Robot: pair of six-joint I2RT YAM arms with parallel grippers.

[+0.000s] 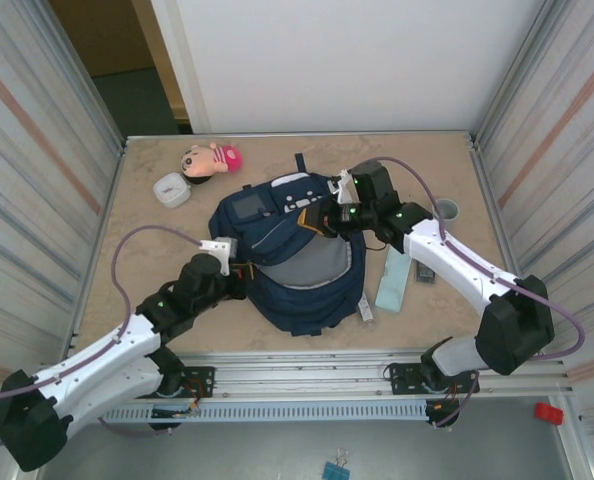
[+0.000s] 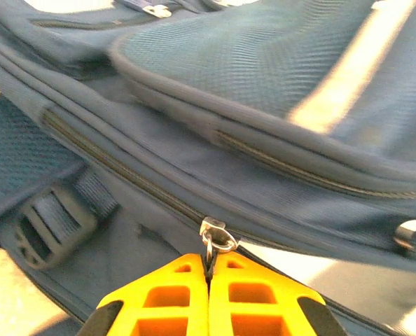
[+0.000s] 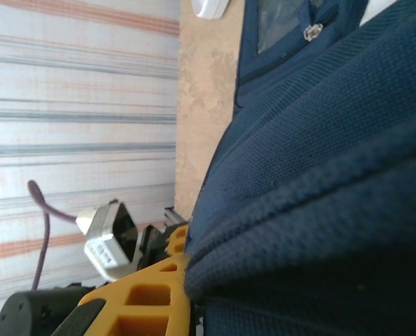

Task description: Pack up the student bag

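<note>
Pinching a small metal zipper pull (image 2: 215, 236), the left gripper (image 2: 209, 274) has its yellow-orange fingers pressed together with only the tab between them. The pull belongs to the student bag (image 1: 312, 297), a large navy-blue fabric backpack with white patches. It lies flat in the middle of the beige stone-patterned tabletop (image 1: 417, 170), its long axis running from the top of the overhead frame toward the bottom.

In the overhead view the left gripper sits at the bag's left edge, so the bag lies to its right. From the pull, the closed zipper track (image 2: 117, 164) runs diagonally toward the upper left of the left wrist frame. Any pull to open the bag would, by my reading, have to follow that line along the bag's side.

The right gripper (image 1: 329, 216) rests on the bag's upper right part. Its own camera shows one orange finger (image 3: 141, 301) against a thick fold of navy fabric. The gripper clamps the cloth.

A small doll with a pink cap (image 1: 212, 158) lies at the upper left of the overhead frame, and a pale teal flat case (image 1: 392, 278) lies just right of the bag. Both are outside it, so packing looks barely begun.
</note>
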